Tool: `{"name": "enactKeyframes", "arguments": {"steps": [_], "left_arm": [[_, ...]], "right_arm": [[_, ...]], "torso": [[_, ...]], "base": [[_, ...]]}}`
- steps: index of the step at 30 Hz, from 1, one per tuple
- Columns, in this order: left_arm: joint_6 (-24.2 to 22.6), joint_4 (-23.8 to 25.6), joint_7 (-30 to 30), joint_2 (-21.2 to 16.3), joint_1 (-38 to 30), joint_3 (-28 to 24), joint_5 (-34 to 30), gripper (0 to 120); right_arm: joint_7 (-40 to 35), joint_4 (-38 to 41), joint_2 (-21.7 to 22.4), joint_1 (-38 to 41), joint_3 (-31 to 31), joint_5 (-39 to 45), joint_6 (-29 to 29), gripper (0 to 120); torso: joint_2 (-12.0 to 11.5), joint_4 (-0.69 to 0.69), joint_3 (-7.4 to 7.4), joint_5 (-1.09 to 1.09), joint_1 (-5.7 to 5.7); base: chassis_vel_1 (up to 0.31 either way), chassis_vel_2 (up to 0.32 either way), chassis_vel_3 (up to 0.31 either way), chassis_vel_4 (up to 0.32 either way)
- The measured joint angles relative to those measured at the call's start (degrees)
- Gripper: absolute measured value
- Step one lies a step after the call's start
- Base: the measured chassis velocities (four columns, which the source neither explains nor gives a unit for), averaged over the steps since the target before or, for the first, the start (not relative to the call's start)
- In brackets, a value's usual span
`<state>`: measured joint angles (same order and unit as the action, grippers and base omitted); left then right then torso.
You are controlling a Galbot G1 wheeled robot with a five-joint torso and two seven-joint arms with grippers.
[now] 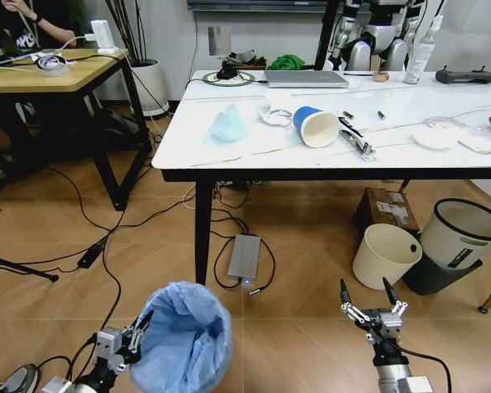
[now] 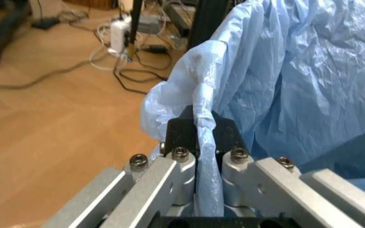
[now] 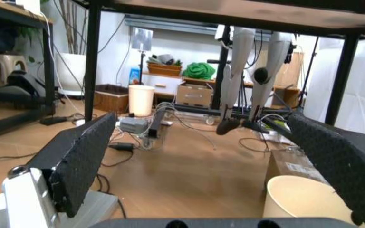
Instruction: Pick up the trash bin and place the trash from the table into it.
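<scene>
Holding the bin (image 1: 182, 342) low by the floor, the left gripper (image 2: 198, 137) pinches its blue bag; the right gripper (image 1: 371, 296) waits, fingers wide; the trash (image 1: 227, 124) sits on the table (image 1: 254, 155), none binned yet.

light: bright, even, seemingly from overhead | glare: soft sheen on the table (image 1: 229, 147) | shadows: faint beneath it | blur: left wrist view's floor soft; right wrist view's near fingers (image 3: 81, 161) slightly unfocused
</scene>
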<state>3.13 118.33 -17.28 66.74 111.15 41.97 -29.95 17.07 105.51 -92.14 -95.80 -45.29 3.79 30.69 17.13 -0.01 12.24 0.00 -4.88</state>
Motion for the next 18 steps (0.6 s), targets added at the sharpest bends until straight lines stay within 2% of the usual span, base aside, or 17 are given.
{"name": "enactKeyframes", "arguments": {"steps": [9, 18], "left_arm": [[-3.6, 3.3, 2.0, -0.3, 2.0, -3.4, 0.1, 0], [-3.5, 3.1, 2.1, -0.1, 1.9, -3.1, 0.6, 0]], "right_arm": [[-0.2, 0.7, 0.0, -1.4, -0.5, -1.0, 0.5, 100], [-0.4, 0.8, 0.0, -2.0, -1.0, -1.1, 0.6, 100]], "torso": [[1.6, 0.00, 1.04, 0.00, -0.57], [3.1, -0.01, 2.14, 0.00, -0.97]], "base": [[0.000, 0.000, 0.000, 0.000], [0.000, 0.000, 0.000, 0.000]]}}
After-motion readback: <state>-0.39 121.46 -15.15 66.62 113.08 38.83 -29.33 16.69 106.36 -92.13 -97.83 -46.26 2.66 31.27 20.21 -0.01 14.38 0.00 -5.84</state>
